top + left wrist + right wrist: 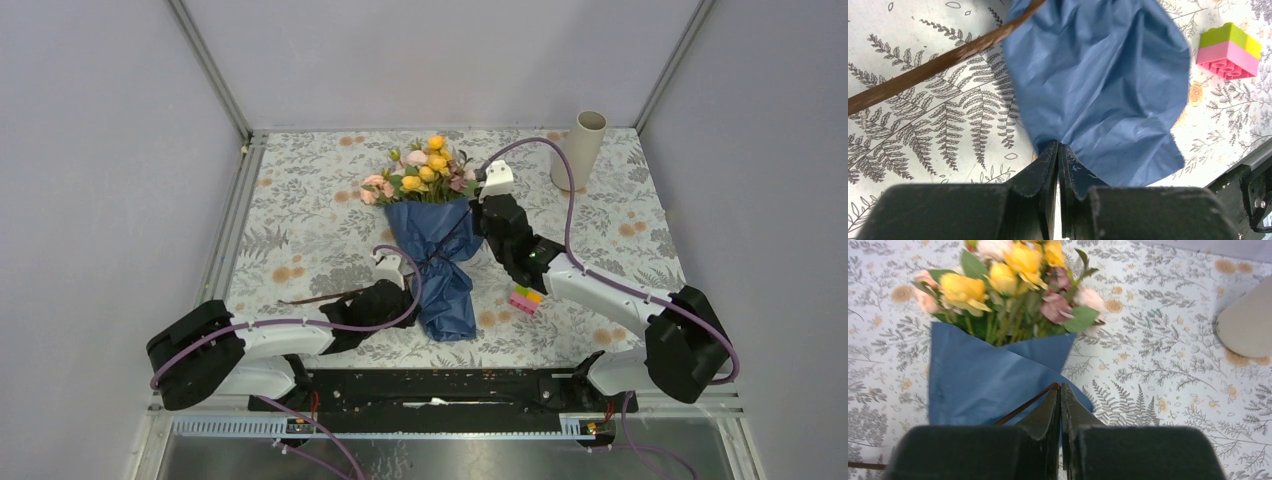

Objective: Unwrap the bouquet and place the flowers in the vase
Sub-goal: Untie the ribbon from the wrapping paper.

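Note:
The bouquet [437, 240] lies mid-table, its flowers [425, 170] pointing to the back out of crinkled blue paper [445, 290]. In the left wrist view my left gripper [1058, 146] is shut on the paper's [1098, 75] lower edge, and it sits at the paper's near left [408, 298]. My right gripper [1060, 388] is shut on the dark brown ribbon [1023, 407] at the paper's right side [481, 212], below the flowers [1008, 285]. A loose ribbon end [938, 65] trails left over the cloth. The beige vase [578, 150] stands at the back right, apart from both grippers.
A pink, green and yellow toy block [524, 298] lies on the floral tablecloth [300, 210] just right of the paper's bottom, also seen as the block [1230, 50] in the left wrist view. Grey walls close in the table on three sides.

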Tool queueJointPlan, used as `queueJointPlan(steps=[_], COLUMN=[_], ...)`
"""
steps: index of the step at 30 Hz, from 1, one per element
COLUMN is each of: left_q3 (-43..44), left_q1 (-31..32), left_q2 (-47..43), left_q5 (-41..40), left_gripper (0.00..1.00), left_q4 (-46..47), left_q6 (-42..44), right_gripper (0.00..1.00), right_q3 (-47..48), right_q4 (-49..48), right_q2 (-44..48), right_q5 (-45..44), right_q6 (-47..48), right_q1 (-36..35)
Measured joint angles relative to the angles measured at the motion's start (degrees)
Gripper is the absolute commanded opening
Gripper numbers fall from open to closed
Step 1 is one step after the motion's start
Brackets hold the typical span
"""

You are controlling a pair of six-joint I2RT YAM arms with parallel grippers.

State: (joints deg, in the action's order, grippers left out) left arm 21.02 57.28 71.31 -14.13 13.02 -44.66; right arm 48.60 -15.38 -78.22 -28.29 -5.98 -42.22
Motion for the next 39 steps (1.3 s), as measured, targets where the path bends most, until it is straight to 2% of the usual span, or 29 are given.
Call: queueJointPlan(steps=[9, 10, 13, 16, 19, 23, 27, 31, 36, 39], left_q3=[0.0, 0.1, 1.4, 3.9, 7.6, 12.6, 16.0, 19.6, 25.0, 31.2], left_q1=[0.0, 0.0, 0.0, 0.0, 0.0, 0.0, -0.8, -5.4, -13.3, -17.2], left_q2=[0.0, 0.0, -0.3, -1.8, -4.4, -9.2, -12.5, -13.2, -13.1, -13.0], left_q5=[0.0, 0.0, 0.0, -0.1, -0.8, -2.8, -4.4, -3.1, 3.2, 8.6], left_gripper=[0.10, 0.15, 0.29, 0.54, 0.72, 0.82, 0.85, 0.87, 0.88, 0.88], left_q4=[-1.8, -2.3, -4.9, -8.1, -11.6, -16.0, -21.1, -27.5, -36.4, -42.0], left_q6=[0.1, 0.1, 0.9, 1.9, 3.1, 4.9, 6.2, 7.4, 9.5, 12.1], right_gripper=[0.01, 0.05, 0.31, 0.58, 0.73, 0.85, 0.90, 0.90, 0.92, 0.91], right_q3=[4.9, 4.9, 4.9, 4.9, 4.9, 4.9, 3.8, 2.9, 2.9, 3.0], right_q4=[4.8, 5.3, 6.6, 8.3, 11.1, 16.3, 21.4, 27.5, 34.1, 38.6], right_q2=[-0.1, -0.1, 0.0, 0.7, 2.6, 6.4, 11.1, 15.3, 17.6, 17.8], right_q5=[0.5, 0.7, 1.0, 1.6, 2.1, 2.1, 1.8, 1.8, 3.0, 7.2], right_q6=[0.4, 0.4, 0.1, -0.6, -1.2, -2.5, -4.8, -7.1, -9.4, -9.9], right_q1=[-0.3, -0.4, -0.5, -0.6, -0.6, -0.6, -0.6, -0.4, 0.5, 3.4])
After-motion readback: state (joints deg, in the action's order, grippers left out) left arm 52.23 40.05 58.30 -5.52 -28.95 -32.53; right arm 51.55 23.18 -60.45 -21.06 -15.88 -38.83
